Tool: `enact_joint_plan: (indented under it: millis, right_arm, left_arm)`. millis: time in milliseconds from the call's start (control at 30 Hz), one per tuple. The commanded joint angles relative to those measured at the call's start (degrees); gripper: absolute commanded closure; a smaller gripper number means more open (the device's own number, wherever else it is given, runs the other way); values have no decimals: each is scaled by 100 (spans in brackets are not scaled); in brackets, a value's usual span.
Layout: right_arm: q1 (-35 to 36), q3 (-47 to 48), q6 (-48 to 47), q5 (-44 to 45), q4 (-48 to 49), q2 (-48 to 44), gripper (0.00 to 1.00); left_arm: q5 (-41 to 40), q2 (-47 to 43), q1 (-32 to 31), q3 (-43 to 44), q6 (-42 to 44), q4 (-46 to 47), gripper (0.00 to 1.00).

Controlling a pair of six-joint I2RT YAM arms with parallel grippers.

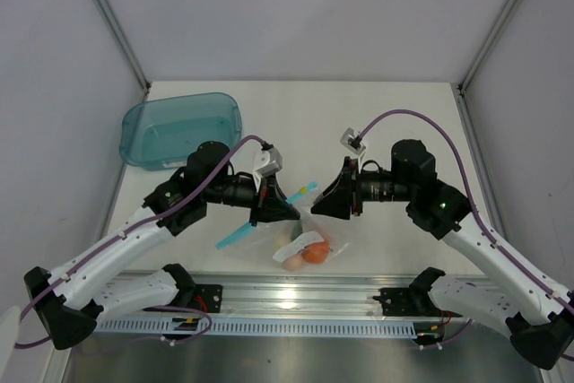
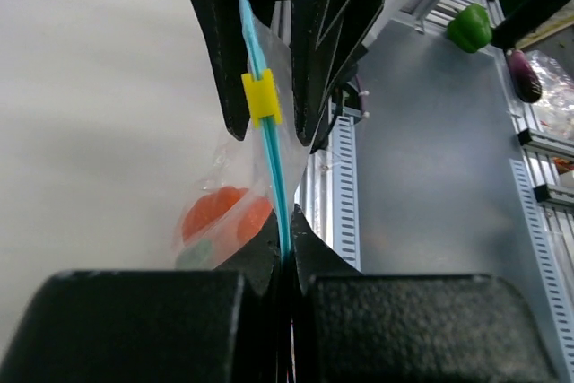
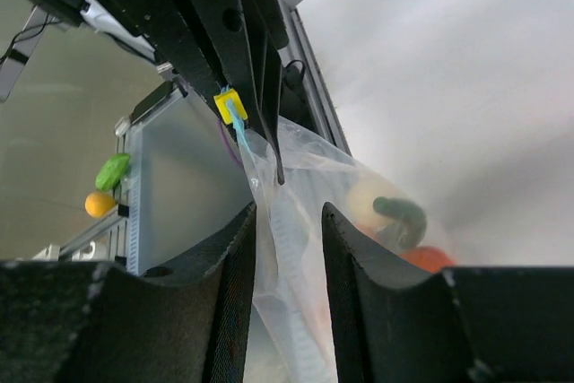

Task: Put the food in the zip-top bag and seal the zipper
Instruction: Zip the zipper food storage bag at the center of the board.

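Note:
The zip-top bag [image 1: 285, 232] hangs between my two grippers, just above the table's near edge. Inside it lie the orange fruit [image 1: 314, 253], the cream egg-like lump [image 3: 370, 198] and the green vegetable [image 3: 404, 217]. My left gripper [image 2: 289, 238] is shut on the light-blue zipper [image 2: 269, 145], a little below its yellow slider [image 2: 261, 99]. In the top view the left gripper [image 1: 291, 214] faces the right gripper [image 1: 322, 210] closely. My right gripper [image 3: 289, 214] is open, with clear bag film hanging loose between its fingers [image 3: 238, 248].
The teal translucent tub [image 1: 179, 129] stands at the back left of the table. An aluminium rail [image 1: 296, 298] runs along the near edge. Beyond the table, toy vegetables show: a green pepper [image 2: 470, 27] and a purple aubergine [image 2: 525, 76].

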Motion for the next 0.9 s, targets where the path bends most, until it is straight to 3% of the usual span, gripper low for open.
enact_joint_plan:
  millis: [0,300,500,533,567,700,733,767,800,867]
  right_arm:
    - [9,178,-267,-500,435,-58,62]
    - [-8,292,-100,-869,954,117,64]
    - [9,257,58,-984,1235,231,79]
    - [9,266,67,-967,1235,249,95]
    - [0,275,58,-949,1201,267,100]
    - [35,231,93,-599,1148,258,100]
    - [53,187,93,-293,1113,241,100]
    - [71,161,93,-220,1104,214,100]
    - [88,126,137,-124,1095,162,100]
    - [149,12,172,200,1077,100,100]
  left_arm:
    - [655,21,54,118,-222,229,99]
    - [884,57,54,101,-301,237,99]
    - [893,127,54,57,-292,211,99]
    - [892,153,54,66,-284,185,99]
    - [892,171,54,66,-275,185,99]
    - [884,180,63,66,-240,193,99]
    - [797,180,63,75,-257,228,97]
    - [744,163,63,66,-275,263,87]
    - [700,154,80,48,-301,307,63]
    - [620,119,116,40,-432,526,52]
